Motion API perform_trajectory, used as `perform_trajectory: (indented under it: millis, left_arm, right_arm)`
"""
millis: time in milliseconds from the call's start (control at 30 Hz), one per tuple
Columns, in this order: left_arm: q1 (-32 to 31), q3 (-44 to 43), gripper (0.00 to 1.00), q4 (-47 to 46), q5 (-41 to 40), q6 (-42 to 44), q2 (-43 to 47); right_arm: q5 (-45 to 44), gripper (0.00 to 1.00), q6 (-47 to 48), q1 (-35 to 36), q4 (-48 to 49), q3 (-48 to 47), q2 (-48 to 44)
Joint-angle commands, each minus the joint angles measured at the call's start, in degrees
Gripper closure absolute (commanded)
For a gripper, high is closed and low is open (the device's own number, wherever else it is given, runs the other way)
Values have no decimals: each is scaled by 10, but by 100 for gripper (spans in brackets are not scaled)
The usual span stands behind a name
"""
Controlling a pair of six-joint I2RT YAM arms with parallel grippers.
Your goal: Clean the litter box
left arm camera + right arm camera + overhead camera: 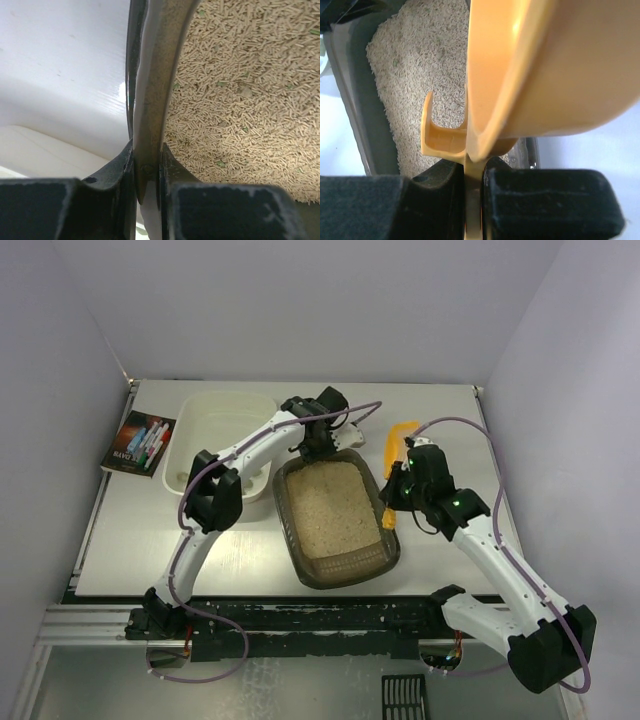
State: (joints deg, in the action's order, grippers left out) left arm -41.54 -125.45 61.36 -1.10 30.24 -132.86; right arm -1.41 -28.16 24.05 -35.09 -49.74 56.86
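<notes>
Litter box (345, 573) lies on white bench (200, 550), tub (200, 410) just beside its far-left corner. Left fingers (112, 172) clamp box's far rim. Right fingers (435, 175) pinch yellow scoop (545, 65) above box's right edge.

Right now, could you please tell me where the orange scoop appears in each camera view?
Top external: the orange scoop sits right of the litter box.
Left wrist: not in view.
Right wrist: it fills the upper right, clamped in the right gripper.
Shared landmark: the litter box's rim, seen in all three.
</notes>
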Motion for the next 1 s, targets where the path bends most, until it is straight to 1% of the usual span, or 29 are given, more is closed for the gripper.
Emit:
perform_trajectory:
  millis: [0,133,233,367,433,467,533,567,667,733,800,833,900,967]
  left_arm:
    - [5,-46,92,-50,-93,79,-21]
    - [6,-49,92,-123,-149,104,-40]
    - [6,-65,92,-173,-183,106,-59]
    - [5,-83,87,-241,-231,97,-80]
    - [5,-78,86,-278,-242,95,-81]
    - [5,-79,83,-289,-241,92,-81]
    - [4,-87,71,-302,-239,79,-80]
    - [4,-88,62,-312,-239,72,-77]
    - [3,-88,26,-346,-252,60,-70]
    - [3,-104,11,-351,-259,49,-68]
    - [2,-125,2,-344,-261,35,-65]
    - [2,-133,0,-341,-262,21,-59]
    - [2,-135,0,-337,-265,-4,-37]
    - [2,-129,0,-335,-272,-33,-4]
  right_arm:
    - [21,100,-12,-4,26,12,-13]
    - [36,100,-22,-4,39,26,-28]
    - [44,100,-27,-4,49,38,-35]
    - [54,100,-32,-4,56,45,-32]
    - [58,100,-34,-4,64,49,-30]
    - [61,100,-35,-4,69,51,-30]
    - [68,100,-37,-4,79,53,-29]
    - [72,100,-39,-4,84,55,-28]
    - [86,100,-46,-4,100,60,-25]
    - [94,100,-50,-4,112,62,-23]
    - [101,100,-54,-4,118,64,-23]
    - [105,100,-55,-4,123,65,-23]
    - [126,100,-59,-4,137,71,-25]
    - [176,100,-58,-4,166,81,-20]
